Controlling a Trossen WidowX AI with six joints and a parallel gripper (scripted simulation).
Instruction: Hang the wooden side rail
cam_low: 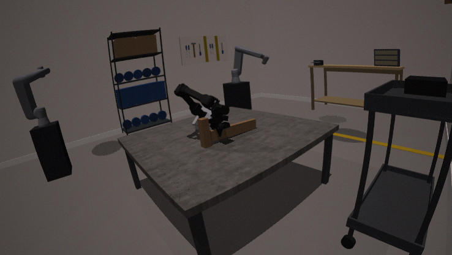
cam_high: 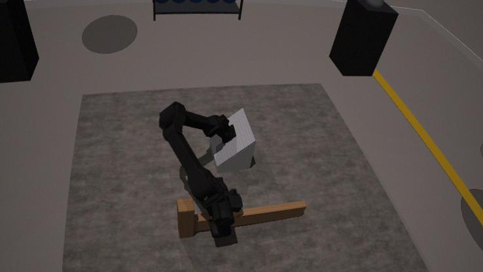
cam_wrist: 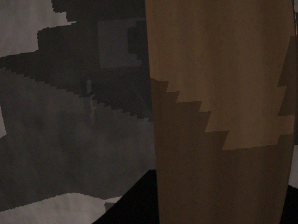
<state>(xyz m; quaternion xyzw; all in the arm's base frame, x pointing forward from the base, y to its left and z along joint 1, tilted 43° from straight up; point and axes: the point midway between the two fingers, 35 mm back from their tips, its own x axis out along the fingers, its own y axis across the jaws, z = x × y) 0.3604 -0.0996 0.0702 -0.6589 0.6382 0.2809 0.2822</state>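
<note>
The wooden headboard post (cam_high: 185, 221) (cam_low: 204, 134) stands upright on the table. The wooden side rail (cam_high: 273, 213) (cam_low: 242, 127) (cam_wrist: 220, 55) runs from beside the post's right face, in the top view, to its far end at the right. The far end appears low at the table. The rail's near end is at or very close to the post; whether it touches cannot be told. My gripper (cam_high: 222, 227) (cam_low: 220, 133) is shut on the rail, near its post end. In the wrist view the rail passes between the dark fingers. The hooks, the pins and the slot are hidden.
A light grey slanted block (cam_high: 241, 135) stands behind the post and rail, beside the arm's base. The arm's links (cam_high: 184, 152) arch over from there. The table (cam_low: 190, 177) has its front corner well before the post in the exterior view.
</note>
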